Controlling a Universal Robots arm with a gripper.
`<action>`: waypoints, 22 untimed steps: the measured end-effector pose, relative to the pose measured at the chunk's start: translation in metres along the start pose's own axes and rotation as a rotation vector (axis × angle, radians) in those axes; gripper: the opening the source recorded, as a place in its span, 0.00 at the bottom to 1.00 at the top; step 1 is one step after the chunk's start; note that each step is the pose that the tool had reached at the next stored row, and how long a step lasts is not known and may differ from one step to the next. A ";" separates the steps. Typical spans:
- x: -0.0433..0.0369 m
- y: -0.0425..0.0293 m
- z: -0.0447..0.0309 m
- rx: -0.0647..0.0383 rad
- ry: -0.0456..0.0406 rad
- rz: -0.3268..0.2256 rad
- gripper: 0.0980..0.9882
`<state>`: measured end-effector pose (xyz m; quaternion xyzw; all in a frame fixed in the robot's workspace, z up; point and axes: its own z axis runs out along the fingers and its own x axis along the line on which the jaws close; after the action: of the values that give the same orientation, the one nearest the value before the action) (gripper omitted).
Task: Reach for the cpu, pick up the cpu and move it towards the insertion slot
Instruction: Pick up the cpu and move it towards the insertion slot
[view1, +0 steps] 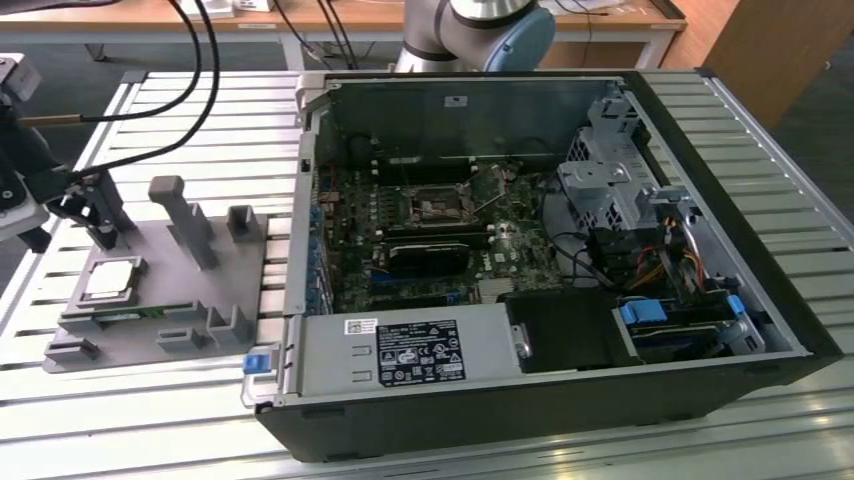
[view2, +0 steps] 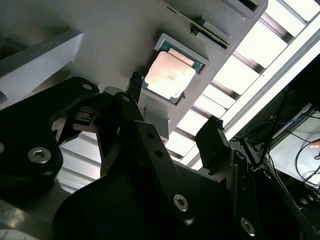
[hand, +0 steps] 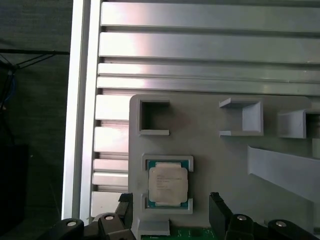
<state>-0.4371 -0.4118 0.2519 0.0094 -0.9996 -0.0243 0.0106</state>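
black fingers (hand: 217, 210) of the tool (hand: 170, 200) stand apart with nothing clamped between them. in both wrist views they frame the cpu (hand: 168, 183) and stay close to it without gripping it. that cpu lies flat, silver top up, in a square recess of the grey fixture (hand: 215, 165), not yet lifted. a strip of green board (hand: 192, 233) shows just beside the recess. in the exterior view the fixture sits on the slatted metal bench (view1: 174, 110) at that view's left, beside an open computer case (view1: 534, 410). the insertion slot (view1: 437, 207), a silvery frame with a dark centre, sits on the green circuit board (view1: 400, 285) inside the case, well apart from the cpu and the tool.
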 end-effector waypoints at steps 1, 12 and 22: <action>0.0000 -0.0001 0.0014 0.000 -0.0001 0.000 0.68; -0.0004 -0.0011 0.0190 0.000 0.0001 -0.003 0.68; -0.0006 -0.0025 0.0365 0.000 0.0007 -0.014 0.68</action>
<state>-0.4372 -0.4124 0.2153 0.0162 -0.9995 -0.0242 0.0107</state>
